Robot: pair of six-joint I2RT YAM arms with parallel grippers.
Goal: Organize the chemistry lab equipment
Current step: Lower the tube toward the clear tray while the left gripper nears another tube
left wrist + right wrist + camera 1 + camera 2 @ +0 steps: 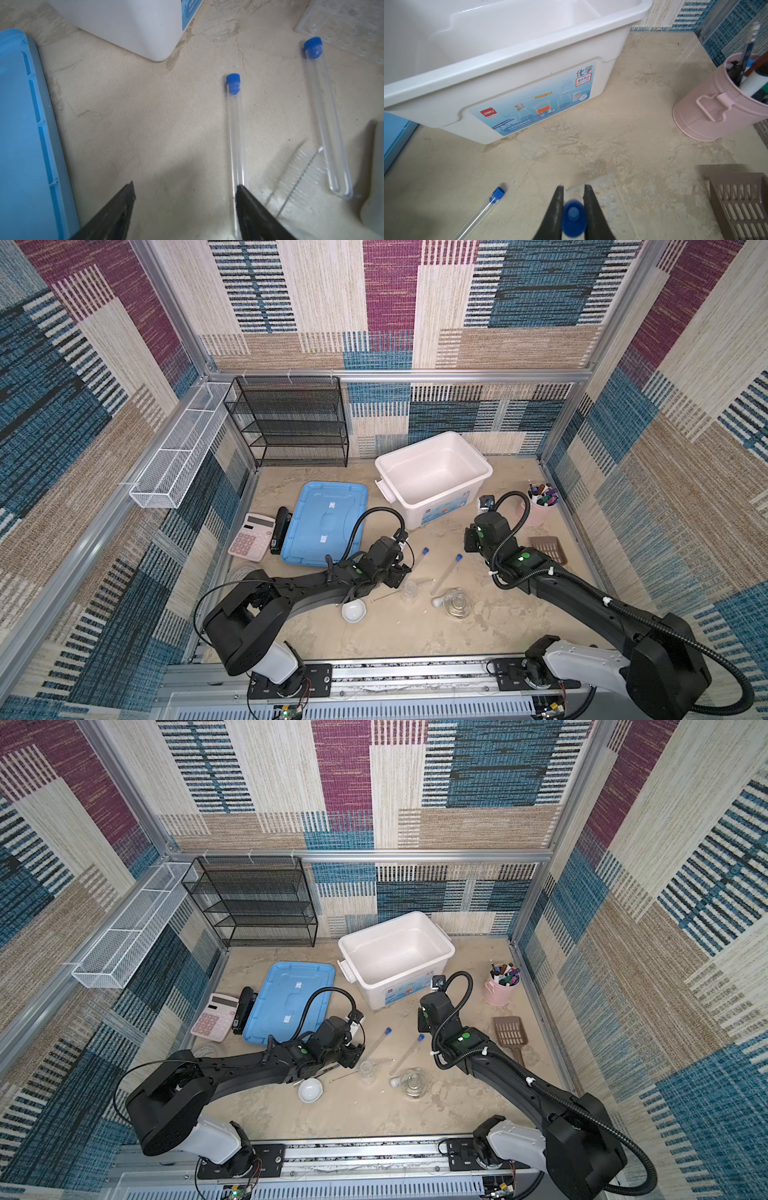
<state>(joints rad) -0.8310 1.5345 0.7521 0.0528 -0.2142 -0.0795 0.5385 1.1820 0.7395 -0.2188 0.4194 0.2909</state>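
Note:
My right gripper [573, 189] is shut on a blue-capped test tube [574, 218], seen end-on, above a clear rack [608, 199]; the gripper [471, 540] hangs before the white bin. Two more test tubes [419, 561] [448, 574] lie on the table. My left gripper [185, 188] stands open and empty, one finger beside the base of the nearer tube [235, 135]; in a top view the gripper [400, 572] is just behind the small beaker [409, 592]. The wire brush [405, 588], flask [457, 603] and white dish [353, 611] sit nearby.
The white bin [440, 510] stands open at the back, with its blue lid [324, 522] flat to its left. Beside the lid are a black stapler [280, 531] and a pink calculator [251, 537]. A pink pen cup [540, 512] and a brown scoop [548, 549] occupy the right side.

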